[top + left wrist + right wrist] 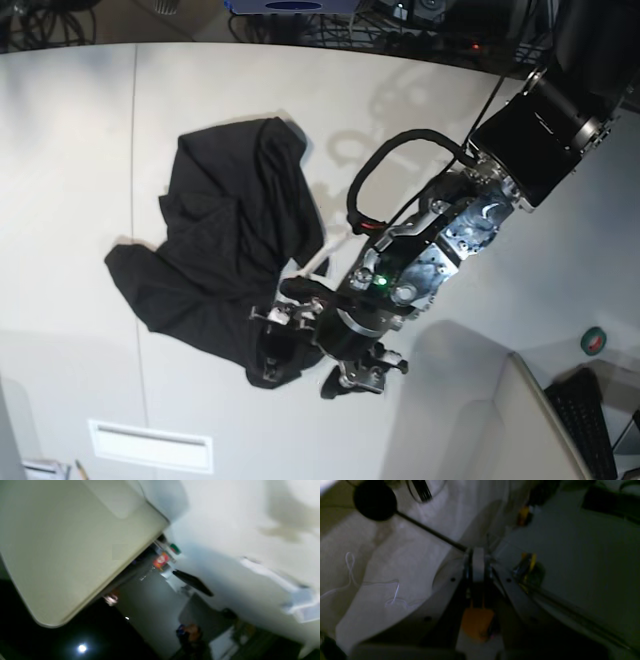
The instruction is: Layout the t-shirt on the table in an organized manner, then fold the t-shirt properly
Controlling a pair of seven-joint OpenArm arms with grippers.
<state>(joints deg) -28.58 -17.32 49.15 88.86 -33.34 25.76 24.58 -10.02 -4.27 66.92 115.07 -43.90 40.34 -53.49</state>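
Left claw (315,345) hangs well above the near hem of the t-shirt (225,255), at the edge of the heap. One finger (285,315) sits over black cloth, the other (365,375) over bare table (70,130). Jaws stand apart; no cloth visibly pinched between them.

Right claw (477,562) is off the work area; its own wrist view shows the fingers pressed together, nothing in them.

The shirt is a crumpled heap under and beside the left claw, toward the far-left of the table, sleeves and collar not readable. A white rectangular plate (150,445) lies near the table edge, clear of the cloth.

Judgement: the layout phase is barely started.
- Take a single layer at the hem corner, not the bunched fold under it.
- Close fully before lifting.
- Drag outward along the table so the heap unrolls flat.
- The left wrist view is blurred, so it can't confirm the grip.
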